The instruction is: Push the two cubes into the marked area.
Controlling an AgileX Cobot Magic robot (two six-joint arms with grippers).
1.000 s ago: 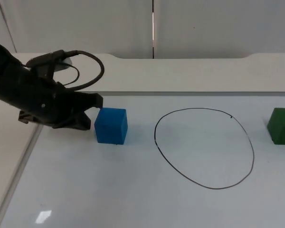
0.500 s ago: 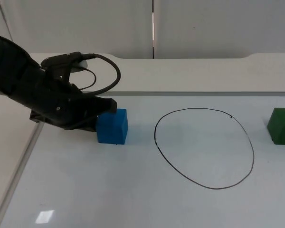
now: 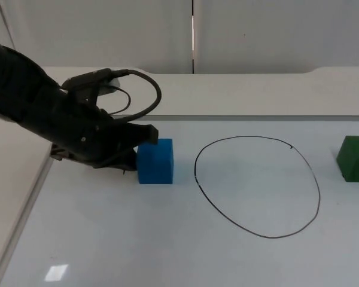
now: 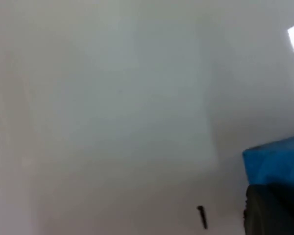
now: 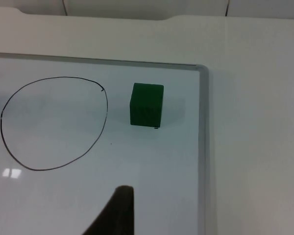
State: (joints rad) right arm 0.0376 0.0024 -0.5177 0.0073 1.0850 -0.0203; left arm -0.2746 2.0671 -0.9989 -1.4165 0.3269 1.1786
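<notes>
The left end effector (image 3: 140,146) is seen low over the white desk (image 3: 167,239), pressed against the left face of the blue cube (image 3: 155,161); its fingers are closed. The blue cube is set upright on the desk, just left of the marked area (image 3: 257,186), a black hand-drawn loop, and lies outside it with a narrow strip of bare desk between cube and line. In the left wrist view, the blue cube (image 4: 277,156) is shown touching a dark fingertip (image 4: 274,213), and a short black mark (image 4: 202,216) is seen on the desk nearby. The green cube (image 3: 355,158) is placed at the far right of the desk, outside the loop and well apart from the blue cube; in the right wrist view the green cube (image 5: 146,105) stands between the marked area (image 5: 54,123) and the raised desk border (image 5: 202,147). The right end effector (image 5: 115,210) is held above the desk, well apart from the green cube, and its arm waits; the state of its fingers cannot be told.
</notes>
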